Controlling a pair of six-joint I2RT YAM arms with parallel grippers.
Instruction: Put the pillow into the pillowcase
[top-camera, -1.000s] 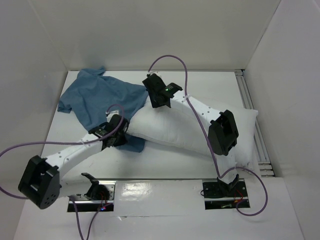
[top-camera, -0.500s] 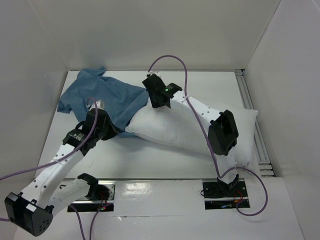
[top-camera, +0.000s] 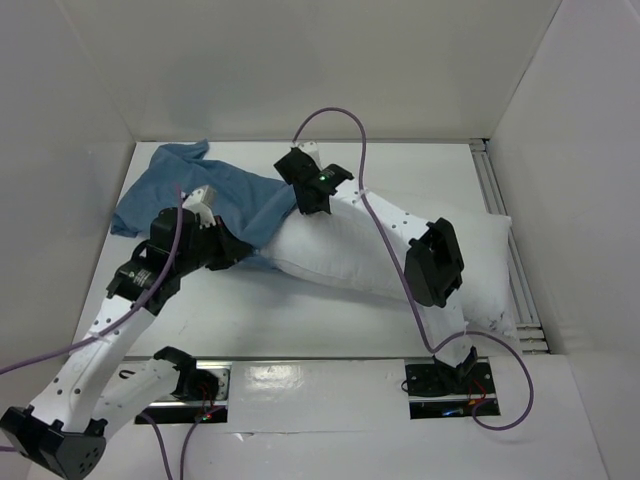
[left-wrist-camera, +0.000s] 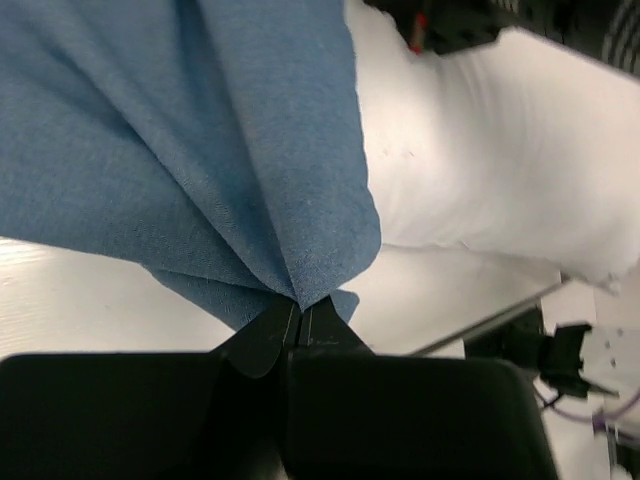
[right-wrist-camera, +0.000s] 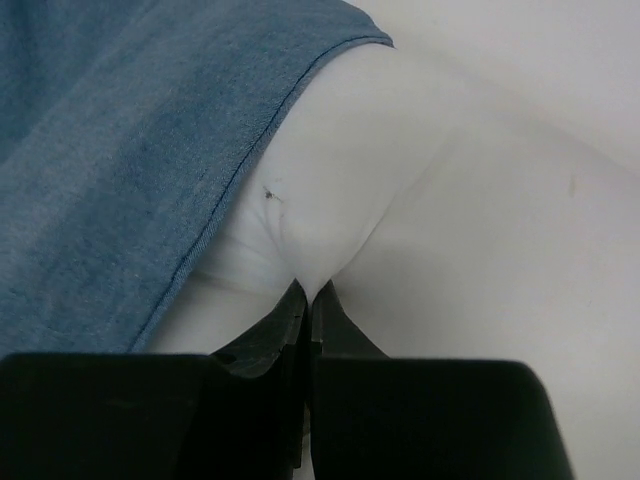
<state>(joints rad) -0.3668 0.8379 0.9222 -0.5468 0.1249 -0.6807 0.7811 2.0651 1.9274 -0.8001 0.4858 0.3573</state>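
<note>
White table (top-camera: 300, 325), boxed by plain white walls (top-camera: 300, 70) on three sides, with a metal rail (top-camera: 492, 190) along its right edge. The pillow (top-camera: 340, 262) lies diagonally from mid-table to the right. The pillowcase (top-camera: 240, 195) is crumpled at far left, overlapping the pillow's left end. My left gripper (left-wrist-camera: 298, 312) is clenched on a pillowcase fold. My right gripper (right-wrist-camera: 308, 292) pinches pillow fabric beside the case's hem. I can't tell whether that corner is inside.
</note>
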